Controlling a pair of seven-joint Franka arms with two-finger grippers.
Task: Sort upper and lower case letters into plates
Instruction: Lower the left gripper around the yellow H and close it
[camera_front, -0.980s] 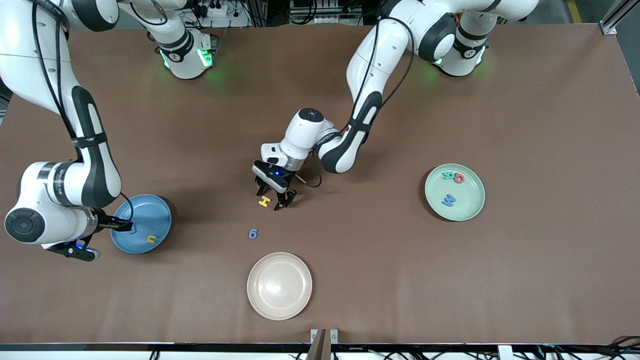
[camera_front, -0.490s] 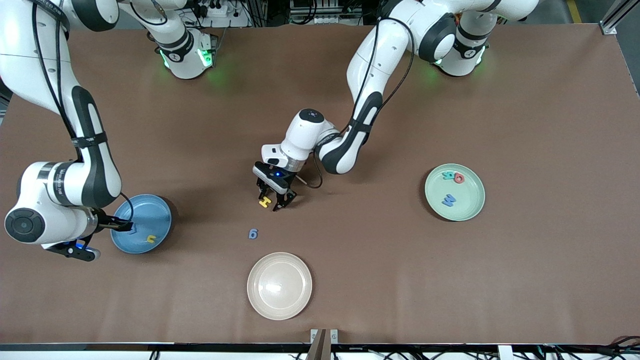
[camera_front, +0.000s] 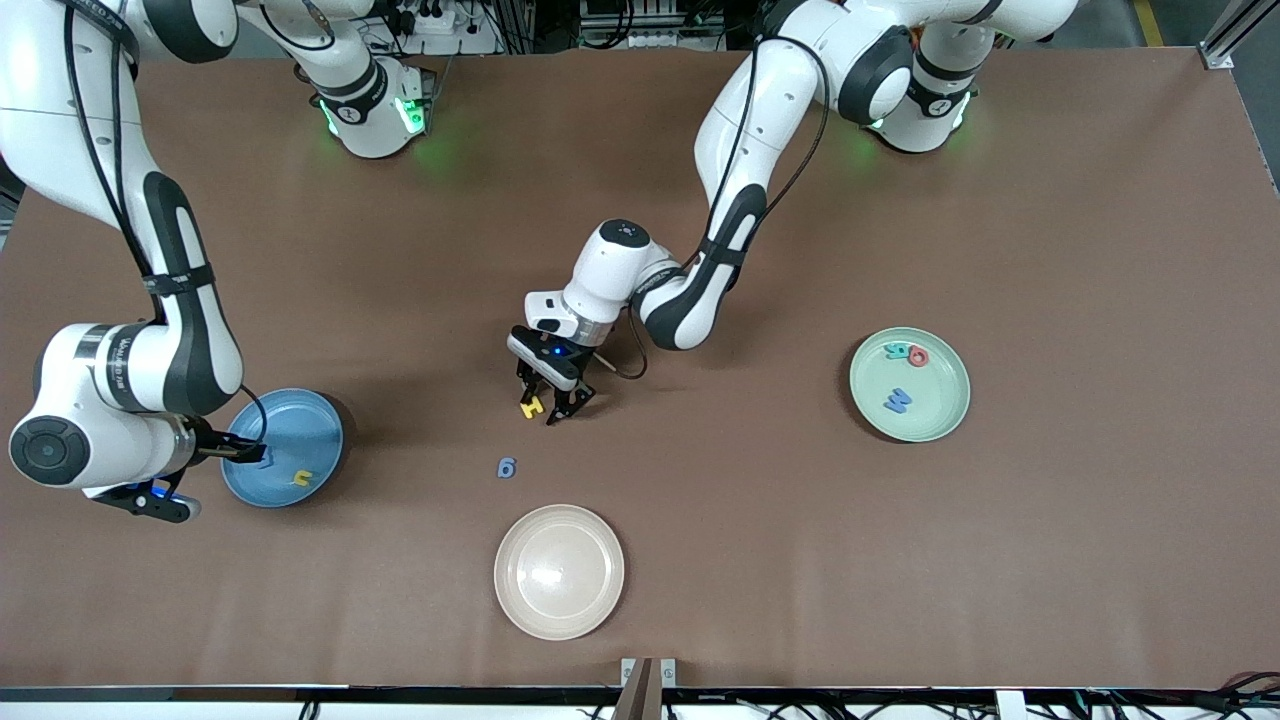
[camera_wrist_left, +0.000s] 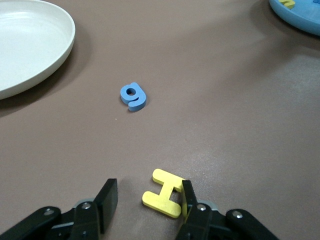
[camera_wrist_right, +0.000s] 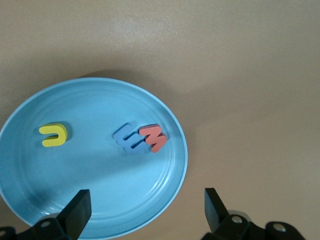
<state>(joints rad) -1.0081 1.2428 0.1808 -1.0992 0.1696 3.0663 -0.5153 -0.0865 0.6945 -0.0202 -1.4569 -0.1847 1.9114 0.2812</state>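
front view, yellow h (camera_front: 531, 406): flat on the table (camera_front: 760, 520) near its middle, between the left gripper's fingers
left wrist view, yellow h (camera_wrist_left: 165, 192): one finger (camera_wrist_left: 189, 200) touches its edge, the other finger (camera_wrist_left: 106, 200) stands apart from it
left gripper (camera_front: 548, 398): down at the table around the yellow h, jaws partly drawn in, not clamped on it
blue g (camera_front: 507, 467): on the table nearer the front camera than the yellow h, apart from it; also seen at (camera_wrist_left: 133, 96)
cream plate (camera_front: 559, 571): nearer the front camera than the yellow h, past the blue g, nothing in it
mint plate (camera_front: 909, 384): well apart from the yellow h, toward the left arm's end of the table
mint plate contents: blue w (camera_front: 897, 401), teal letter (camera_front: 898, 350) and red o (camera_front: 918, 356), the last two touching
blue plate (camera_front: 285, 447): well apart from the yellow h, toward the right arm's end of the table
blue plate contents, right wrist view: yellow u (camera_wrist_right: 54, 135) alone; blue letter (camera_wrist_right: 129, 138) and red letter (camera_wrist_right: 152, 138) touching each other
right gripper (camera_wrist_right: 145, 210): waits over the blue plate's rim (camera_wrist_right: 182, 145), jaws wide apart, holding nothing
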